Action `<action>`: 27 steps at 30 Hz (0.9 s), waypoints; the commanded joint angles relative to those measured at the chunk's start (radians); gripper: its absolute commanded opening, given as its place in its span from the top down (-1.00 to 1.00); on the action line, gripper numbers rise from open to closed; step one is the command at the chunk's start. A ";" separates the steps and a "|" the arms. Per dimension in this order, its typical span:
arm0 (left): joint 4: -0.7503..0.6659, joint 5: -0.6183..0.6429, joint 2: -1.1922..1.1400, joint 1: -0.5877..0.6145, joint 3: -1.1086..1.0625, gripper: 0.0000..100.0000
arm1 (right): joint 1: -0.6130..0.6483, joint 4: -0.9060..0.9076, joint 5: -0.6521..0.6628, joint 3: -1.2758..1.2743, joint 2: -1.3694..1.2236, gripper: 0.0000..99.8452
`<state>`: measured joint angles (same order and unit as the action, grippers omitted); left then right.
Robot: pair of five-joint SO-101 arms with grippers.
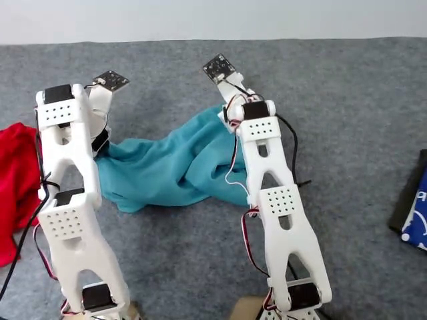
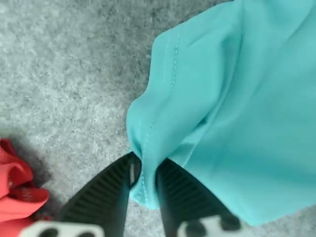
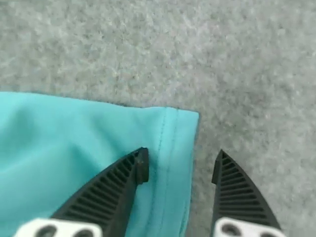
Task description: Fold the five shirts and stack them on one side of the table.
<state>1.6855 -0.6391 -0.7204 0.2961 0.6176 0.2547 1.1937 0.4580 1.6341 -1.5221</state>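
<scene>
A teal shirt (image 1: 170, 167) lies bunched on the grey carpet between the two arms. My left gripper (image 2: 146, 170) is shut on the hemmed edge of the teal shirt (image 2: 232, 108), at the shirt's left end in the high view. Over the shirt's far right corner my right gripper (image 3: 180, 165) stands open, one finger above the teal shirt (image 3: 74, 143) and the other above bare carpet past the hem. In the high view the right arm's wrist (image 1: 257, 120) covers that corner.
A red shirt (image 1: 17, 180) lies crumpled at the table's left edge, also seen as red cloth (image 2: 17, 192) near the left gripper. A dark blue item (image 1: 413, 207) sits at the right edge. Grey carpet (image 1: 347, 100) stretches beyond the arms.
</scene>
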 commanded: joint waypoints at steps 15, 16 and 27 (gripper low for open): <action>-0.012 0.006 0.015 0.002 -0.022 1.00 | 0.015 -0.119 0.245 0.049 -0.051 0.98; -0.012 0.006 0.015 0.002 -0.019 1.00 | 0.012 -0.101 0.250 0.048 -0.031 0.98; 0.060 0.094 0.028 -0.005 0.183 1.00 | 0.007 0.050 0.249 0.048 0.257 0.98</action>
<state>1.7146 -0.5900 -0.7204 0.2961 0.6928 0.2593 1.2275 0.6974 1.6525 -1.4131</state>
